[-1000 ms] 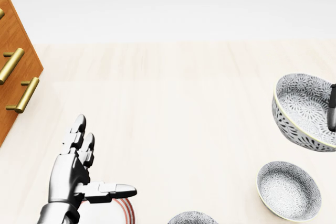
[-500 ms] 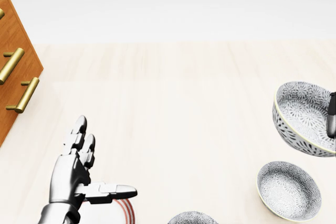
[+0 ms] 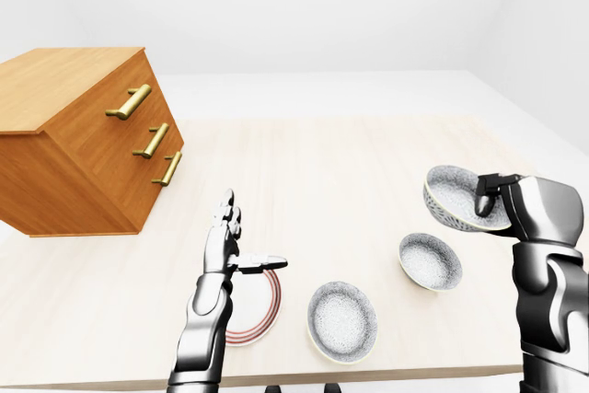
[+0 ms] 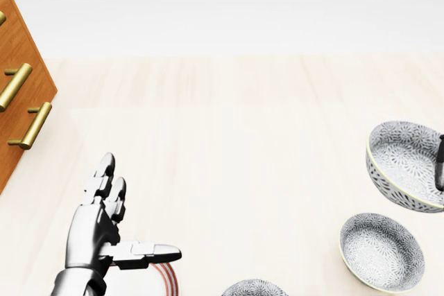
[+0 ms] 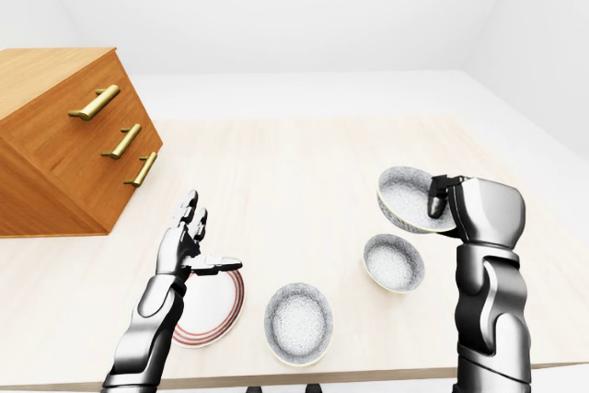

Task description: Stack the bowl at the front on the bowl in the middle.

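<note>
1. The table (image 3: 350, 163) is bare across its middle and top; a chest (image 3: 83, 144) fills the left-eye view's upper left.
2. A third bowl (image 3: 342, 319) sits near the bottom edge, beside a plate (image 3: 262, 315).
3. The right hand (image 3: 515, 204) pinches the held bowl (image 3: 449, 192) by its rim, tilted, in the air above the middle bowl (image 3: 430, 261), apart from it.
4. The left hand (image 3: 225, 250) is spread over the plate, holding nothing.

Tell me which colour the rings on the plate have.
Red, on a white plate; the right-eye view shows it best.
</note>
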